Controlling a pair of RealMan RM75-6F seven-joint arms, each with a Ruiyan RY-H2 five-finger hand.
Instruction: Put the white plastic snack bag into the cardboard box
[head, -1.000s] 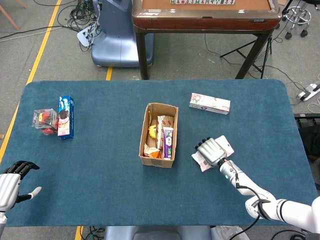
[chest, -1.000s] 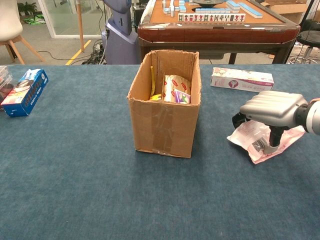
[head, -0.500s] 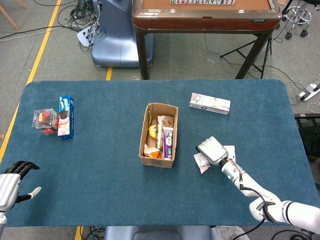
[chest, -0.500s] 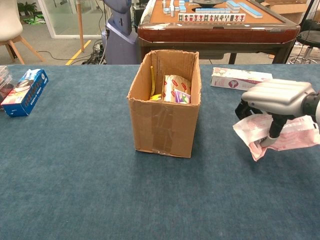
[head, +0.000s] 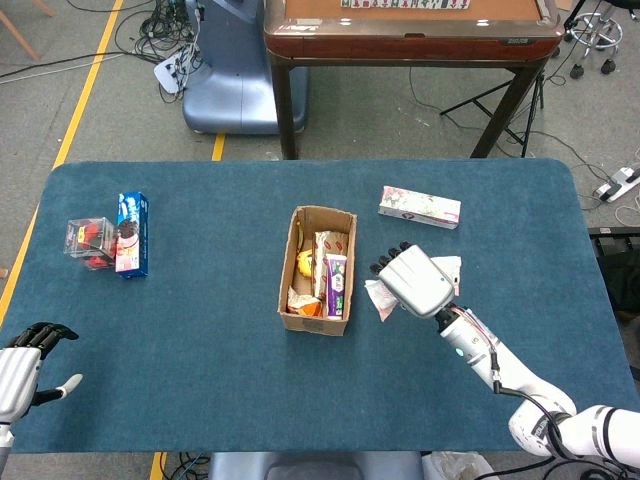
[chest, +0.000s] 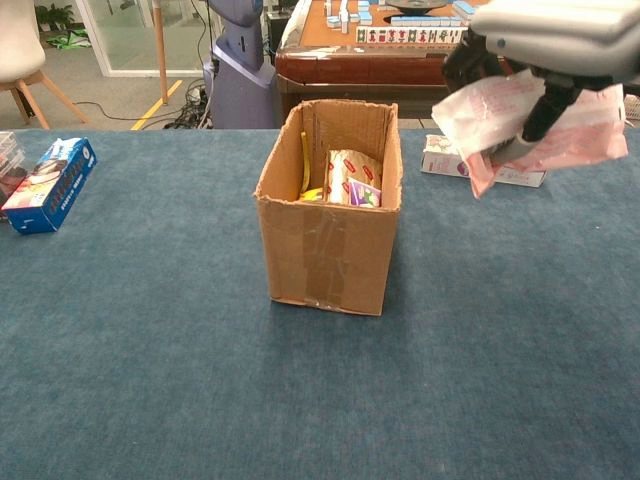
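Note:
My right hand (head: 414, 281) (chest: 556, 40) grips the white plastic snack bag (chest: 530, 125) (head: 381, 296) and holds it in the air, well above the table, just right of the cardboard box (head: 318, 269) (chest: 333, 205). The bag hangs under the hand, pinkish-white with red print. The open-topped box stands in the middle of the table with several snack packets inside. My left hand (head: 22, 367) hovers above the table's near left corner, fingers apart, holding nothing.
A long pink-and-white carton (head: 419, 207) (chest: 480, 161) lies behind the right hand. At the left side lie a blue snack box (head: 131, 233) (chest: 50, 184) and a clear container (head: 87, 241). The blue table (head: 200, 340) is bare in front of the box.
My right hand has lifted the snack bag off the table, high and leftward towards the box. The left hand has stayed put.

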